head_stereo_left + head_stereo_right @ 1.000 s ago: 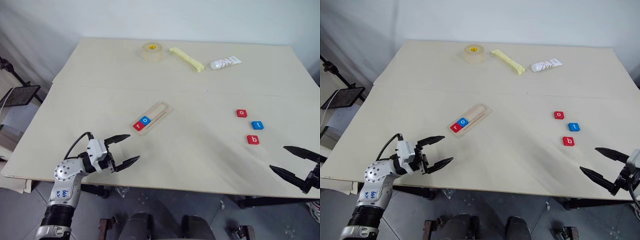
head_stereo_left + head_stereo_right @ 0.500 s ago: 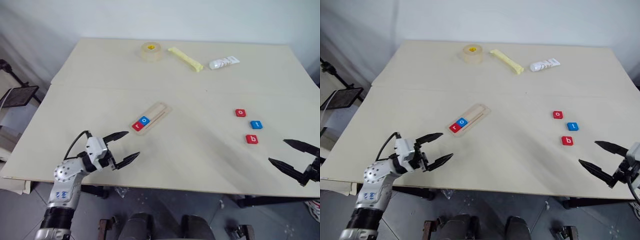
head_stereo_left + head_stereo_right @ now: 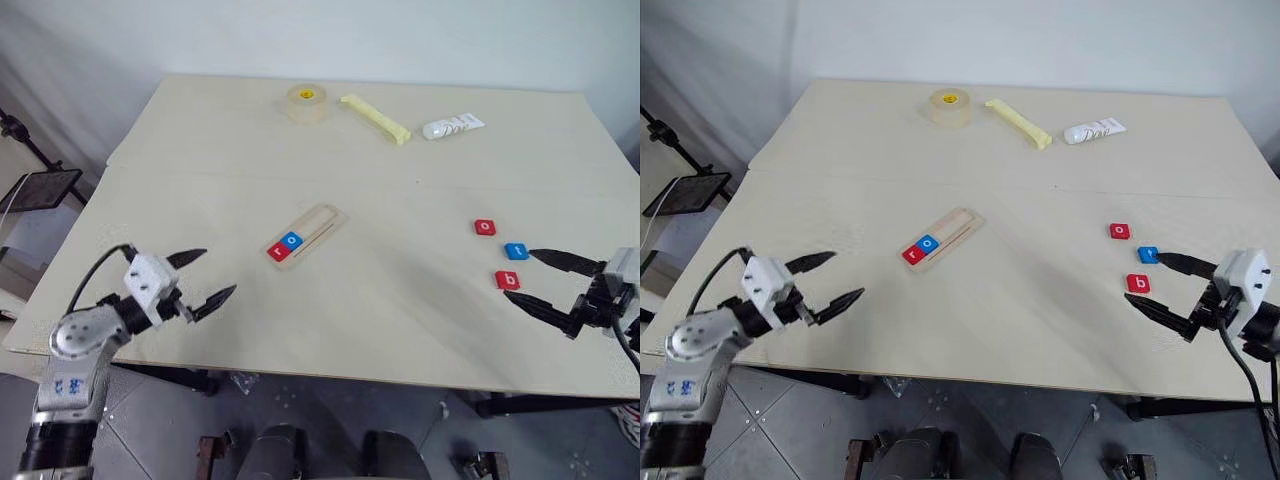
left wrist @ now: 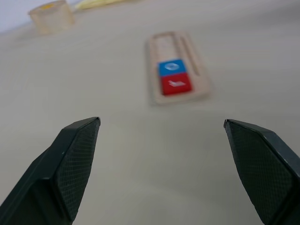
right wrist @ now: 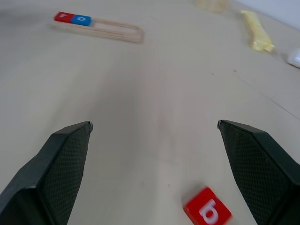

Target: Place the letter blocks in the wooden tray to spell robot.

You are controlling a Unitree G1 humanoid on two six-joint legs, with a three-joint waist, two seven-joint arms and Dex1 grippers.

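Change since a second ago: right gripper (image 3: 537,278), jaws wide and empty, has swung in beside red b block (image 3: 507,279), fingers held well above the table. Left gripper (image 3: 207,275), likewise spread, has drawn left, away from wooden tray (image 3: 322,222). Tray holds red r (image 3: 275,251), blue o (image 3: 291,240). Red o (image 3: 484,227), blue t (image 3: 515,250) unmoved, right.

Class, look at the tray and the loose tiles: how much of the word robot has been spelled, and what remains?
Done: the red r and blue o sit at one end of the wooden tray.

In hand: nothing; the open right gripper is beside the red b, and the left gripper is open and empty.

Left: the b, the red o and the blue t lie loose on the table.
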